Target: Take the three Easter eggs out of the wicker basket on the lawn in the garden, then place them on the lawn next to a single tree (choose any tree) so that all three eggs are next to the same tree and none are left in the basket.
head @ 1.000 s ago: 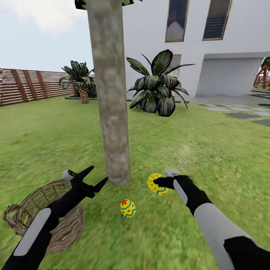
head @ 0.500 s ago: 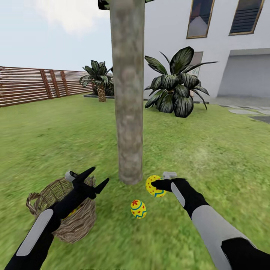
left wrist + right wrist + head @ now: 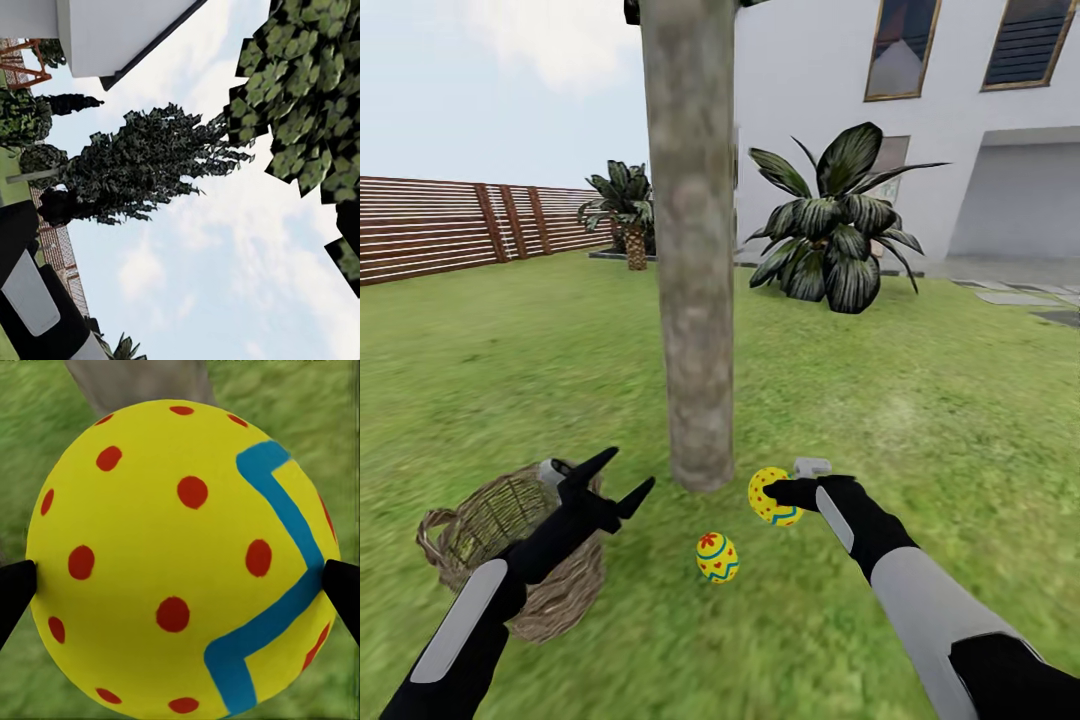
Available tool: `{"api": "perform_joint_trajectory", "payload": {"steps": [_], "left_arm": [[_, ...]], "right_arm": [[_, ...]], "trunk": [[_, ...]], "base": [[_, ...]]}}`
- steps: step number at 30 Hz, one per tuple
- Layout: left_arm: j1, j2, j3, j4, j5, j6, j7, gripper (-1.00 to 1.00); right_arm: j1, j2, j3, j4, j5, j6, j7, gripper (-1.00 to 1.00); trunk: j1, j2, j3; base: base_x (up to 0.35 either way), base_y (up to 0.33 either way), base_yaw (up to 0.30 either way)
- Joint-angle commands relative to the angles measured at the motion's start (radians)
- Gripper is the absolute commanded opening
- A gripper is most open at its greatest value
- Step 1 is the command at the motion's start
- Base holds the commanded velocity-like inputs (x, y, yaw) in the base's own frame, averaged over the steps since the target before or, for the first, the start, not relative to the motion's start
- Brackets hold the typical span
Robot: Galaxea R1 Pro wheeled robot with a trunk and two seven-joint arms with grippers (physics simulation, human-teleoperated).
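Dotted egg (image 3: 180, 562) between right gripper (image 3: 180, 585) fingertips, wrist close-up.

The flower-painted egg (image 3: 717, 557) on the lawn (image 3: 920, 420) is lying still, apart from the dotted egg (image 3: 769, 496).

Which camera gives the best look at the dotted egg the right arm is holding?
The right wrist view: the dotted egg fills the frame, jaws touching both its sides. The head view shows it small, beside the tree. The left wrist view faces sky.

the lawn (image 3: 920, 420) carries the tree (image 3: 695, 300), the wicker basket (image 3: 485, 550) and one flowered egg (image 3: 717, 558).
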Motion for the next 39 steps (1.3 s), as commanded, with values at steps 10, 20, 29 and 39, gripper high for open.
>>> {"api": "perform_joint_trajectory", "payload": {"steps": [10, 20, 29, 39], "left_arm": [[0.000, -0.002, -0.005, 0.000, -0.001, 0.005, -0.004, 1.00], [-0.001, -0.002, -0.006, 0.000, -0.001, 0.006, -0.004, 1.00], [-0.001, -0.002, -0.009, 0.000, -0.001, 0.005, -0.004, 1.00], [-0.001, -0.002, -0.012, 0.000, -0.001, 0.005, -0.004, 1.00]], "right_arm": [[0.000, 0.007, 0.096, 0.144, 0.021, -0.250, -0.002, -1.00], [0.000, 0.026, 0.132, 0.154, 0.024, -0.324, -0.002, -1.00], [0.000, 0.044, 0.132, 0.193, 0.025, -0.372, -0.089, -1.00], [0.000, 0.045, 0.132, 0.221, 0.021, -0.431, -0.090, -1.00]], "trunk": [[0.000, 0.000, -0.001], [0.000, 0.000, -0.001], [0.000, 0.000, -0.001], [0.000, 0.000, -0.001]], "base": [[0.000, -0.167, 0.000], [0.000, 0.000, 0.131], [0.118, -0.064, 0.244], [0.297, -0.141, 0.005]]}}
